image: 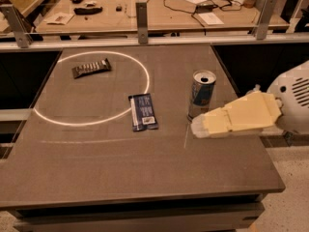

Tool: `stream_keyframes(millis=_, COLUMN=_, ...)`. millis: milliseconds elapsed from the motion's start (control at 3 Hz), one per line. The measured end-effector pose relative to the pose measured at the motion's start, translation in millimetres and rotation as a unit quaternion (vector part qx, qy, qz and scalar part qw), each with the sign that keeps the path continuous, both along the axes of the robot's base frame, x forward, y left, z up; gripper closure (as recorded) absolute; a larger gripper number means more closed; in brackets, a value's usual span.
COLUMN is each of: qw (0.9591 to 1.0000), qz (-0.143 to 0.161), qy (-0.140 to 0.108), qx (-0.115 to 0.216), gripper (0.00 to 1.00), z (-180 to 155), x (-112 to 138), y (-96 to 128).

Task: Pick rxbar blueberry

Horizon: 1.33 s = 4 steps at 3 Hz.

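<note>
The rxbar blueberry (143, 111) is a flat navy-blue wrapper with a white stripe along its left edge and a white label patch. It lies flat near the middle of the dark table, on the right side of a white circle. My gripper (199, 127) comes in from the right edge, cream-coloured, well above the table. Its tip is to the right of the bar and just in front of the blue-and-silver drink can (201, 94). It holds nothing.
A dark brown shiny bar wrapper (91, 67) lies inside the white circle (91, 88) at the back left. A railing with metal posts (141, 16) runs behind the table; a cluttered desk lies beyond. The table's right edge (251, 129) is under my arm.
</note>
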State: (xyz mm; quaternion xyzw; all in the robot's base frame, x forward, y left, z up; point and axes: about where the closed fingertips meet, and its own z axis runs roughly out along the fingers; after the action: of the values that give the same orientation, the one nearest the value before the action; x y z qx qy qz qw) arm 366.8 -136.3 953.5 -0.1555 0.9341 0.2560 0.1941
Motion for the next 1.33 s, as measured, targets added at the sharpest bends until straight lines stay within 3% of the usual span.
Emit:
stream_keyframes(millis=333, qw=0.9993, qz=-0.031, qy=-0.019, qx=0.005, gripper=0.00, z=-2, x=0, y=20)
stream_keyframes(millis=667, qw=0.9976, qz=-0.021, qy=-0.064, qx=-0.018, gripper=0.00, z=-8, x=6, y=35)
stream_keyframes(millis=1000, qw=0.9915, qz=0.011, qy=-0.118, qx=-0.055, gripper=0.00, z=-25, x=17, y=43)
stream_keyframes(millis=1333, qw=0.9915, qz=0.011, qy=-0.118, qx=-0.055, gripper=0.00, z=-25, x=17, y=43)
